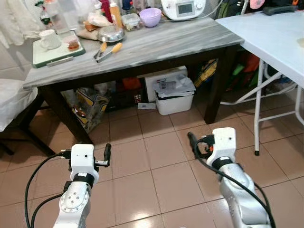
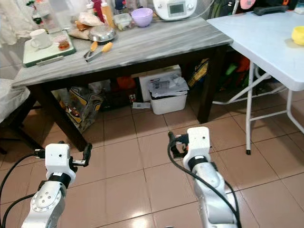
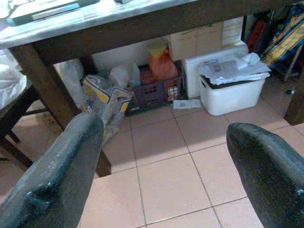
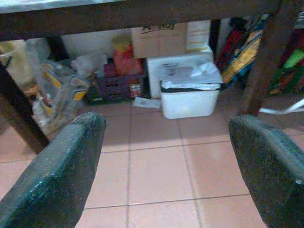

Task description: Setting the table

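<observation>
Approaching grey counter [image 1: 156, 40] in upper frame, left gripper [image 3: 161, 166] and right gripper [image 4: 166, 166] both empty with jaws spread; close in squarely before reaching for mug [image 1: 47, 39].

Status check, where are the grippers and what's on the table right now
Left gripper and right gripper open, empty, low over tiled floor. White mug on green tray, purple bowl, tongs untouched on grey marble-top table.

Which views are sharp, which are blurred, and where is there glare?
Eye views: sharp, bright, with pale glare on the pink floor tiles. Wrist views: softer, with the left gripper's black fingers and the right gripper's fingers blurred close up, and shade under the grey marble-topped table.
</observation>
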`<state>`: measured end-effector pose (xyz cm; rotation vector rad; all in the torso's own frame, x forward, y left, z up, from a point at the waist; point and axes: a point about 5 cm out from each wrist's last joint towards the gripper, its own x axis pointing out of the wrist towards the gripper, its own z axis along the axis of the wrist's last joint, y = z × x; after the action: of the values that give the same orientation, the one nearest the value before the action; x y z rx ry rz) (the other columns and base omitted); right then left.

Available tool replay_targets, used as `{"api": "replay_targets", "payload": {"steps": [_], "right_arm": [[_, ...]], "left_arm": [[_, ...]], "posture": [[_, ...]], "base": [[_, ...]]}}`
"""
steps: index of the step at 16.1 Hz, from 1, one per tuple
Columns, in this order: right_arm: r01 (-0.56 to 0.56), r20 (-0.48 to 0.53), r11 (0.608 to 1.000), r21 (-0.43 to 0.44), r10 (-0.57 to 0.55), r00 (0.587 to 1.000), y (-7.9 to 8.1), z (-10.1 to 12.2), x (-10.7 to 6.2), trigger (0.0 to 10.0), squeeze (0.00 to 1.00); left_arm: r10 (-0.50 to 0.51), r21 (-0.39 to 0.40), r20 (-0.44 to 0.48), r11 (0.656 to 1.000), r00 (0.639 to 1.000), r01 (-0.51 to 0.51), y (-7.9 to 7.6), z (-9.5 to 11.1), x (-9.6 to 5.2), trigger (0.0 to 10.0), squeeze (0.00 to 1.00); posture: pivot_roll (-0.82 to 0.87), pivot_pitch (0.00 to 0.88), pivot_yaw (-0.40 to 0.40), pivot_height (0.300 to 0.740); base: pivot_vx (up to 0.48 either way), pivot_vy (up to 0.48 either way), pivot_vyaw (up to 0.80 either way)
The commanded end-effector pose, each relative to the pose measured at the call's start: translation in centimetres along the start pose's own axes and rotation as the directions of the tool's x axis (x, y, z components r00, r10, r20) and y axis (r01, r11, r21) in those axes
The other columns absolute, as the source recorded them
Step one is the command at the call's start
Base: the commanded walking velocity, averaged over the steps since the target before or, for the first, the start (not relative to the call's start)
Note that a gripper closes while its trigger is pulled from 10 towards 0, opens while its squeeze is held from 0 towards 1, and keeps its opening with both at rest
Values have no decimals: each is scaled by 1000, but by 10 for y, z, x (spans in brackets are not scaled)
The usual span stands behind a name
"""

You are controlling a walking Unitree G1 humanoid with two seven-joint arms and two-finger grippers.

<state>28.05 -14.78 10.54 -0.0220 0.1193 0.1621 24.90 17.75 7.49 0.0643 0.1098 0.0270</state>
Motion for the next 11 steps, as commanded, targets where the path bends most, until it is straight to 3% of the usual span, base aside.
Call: {"api": "replay_targets", "payload": {"steps": [1,5,7,8,11], "right_arm": [[-36,-1,999,14,36,999,8,1,-1,10000,0],[-47,35,996,-74,50,998,13,4,0,10000,0],[-103,59,994,-47,105,993,20,6,-1,10000,0],[-167,37,986,25,166,985,24,3,-4,10000,0],[-125,18,992,3,125,992,19,-1,-4,10000,0]], "left_arm": [[11,8,-12,1000,1000,-11,7,-1,-2,10000,0],[13,8,-24,1000,1000,-12,7,-3,-3,10000,0],[14,3,-28,1000,999,-14,7,-4,-3,10000,0],[17,-2,-33,1000,999,-17,7,-5,-3,10000,0],[21,-39,-31,999,999,-22,7,-5,-4,10000,0]], "posture": [[-224,107,114,740],[-223,105,111,740],[-221,104,110,740],[-221,104,110,740],[-222,110,110,740]], "base": [[0,-274,0],[0,-328,0],[0,-412,0],[0,-390,0],[0,-130,0]]}}
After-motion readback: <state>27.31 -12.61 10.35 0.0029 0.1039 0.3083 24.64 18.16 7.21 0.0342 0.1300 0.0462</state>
